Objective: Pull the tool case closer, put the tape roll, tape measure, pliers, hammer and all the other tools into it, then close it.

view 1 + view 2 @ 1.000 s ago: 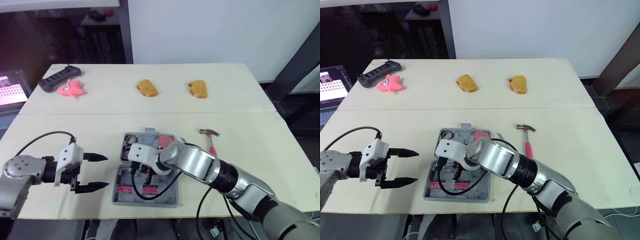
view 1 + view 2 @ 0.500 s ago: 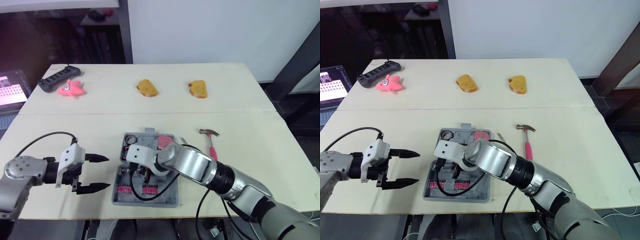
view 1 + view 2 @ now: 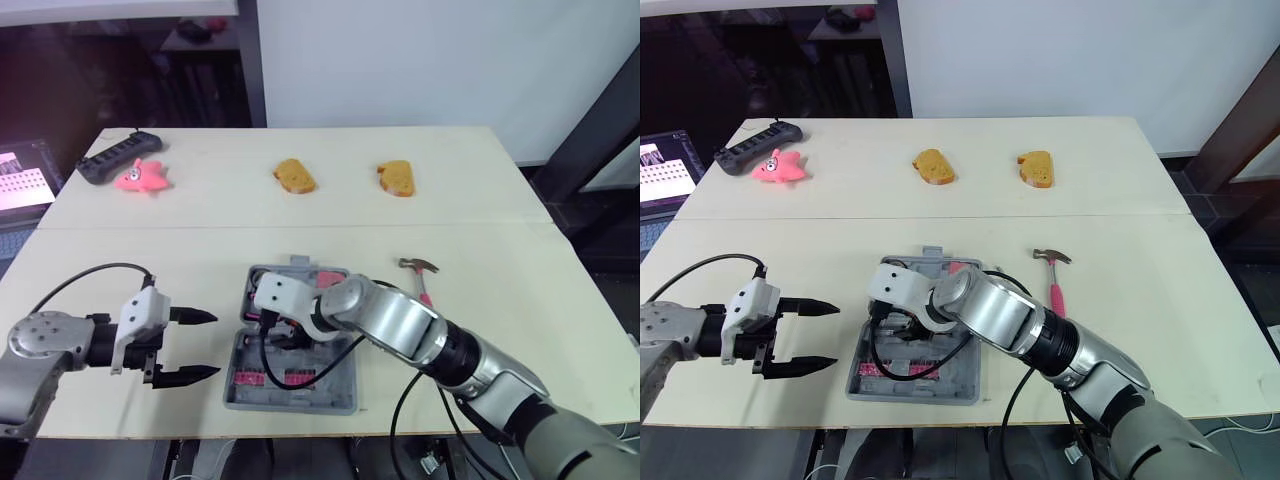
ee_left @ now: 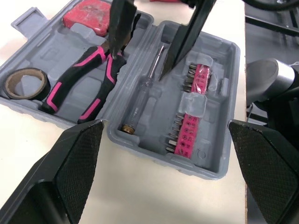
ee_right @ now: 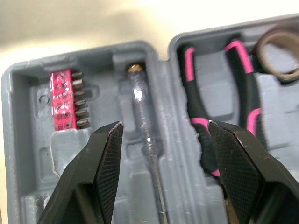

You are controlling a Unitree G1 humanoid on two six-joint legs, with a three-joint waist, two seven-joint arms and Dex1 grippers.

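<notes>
The grey tool case [image 3: 335, 392] lies open near the table's front edge. In it are the tape roll [image 4: 25, 83], pink-handled pliers [image 4: 88, 79], a red tape measure [image 4: 91, 11], a clear screwdriver [image 5: 142, 107] and pink bit strips [image 4: 187, 126]. My right gripper [image 3: 284, 328] hangs just above the case's hinge line, open and holding nothing; the screwdriver lies below the gap between its fingers. The pink-handled hammer [image 3: 421, 278] lies on the table right of the case. My left gripper [image 3: 213, 345] stands open left of the case, apart from it.
Two bread slices [image 3: 294, 176] [image 3: 396, 178], a pink toy [image 3: 143, 177] and a black controller [image 3: 120, 158] lie on the far half of the table. A seam [image 3: 500, 225] crosses the tabletop. A lit screen [image 3: 22, 185] stands off the table's left edge.
My right gripper has shifted a little toward the far side of the case. The left gripper and the tools have stayed where they were.
</notes>
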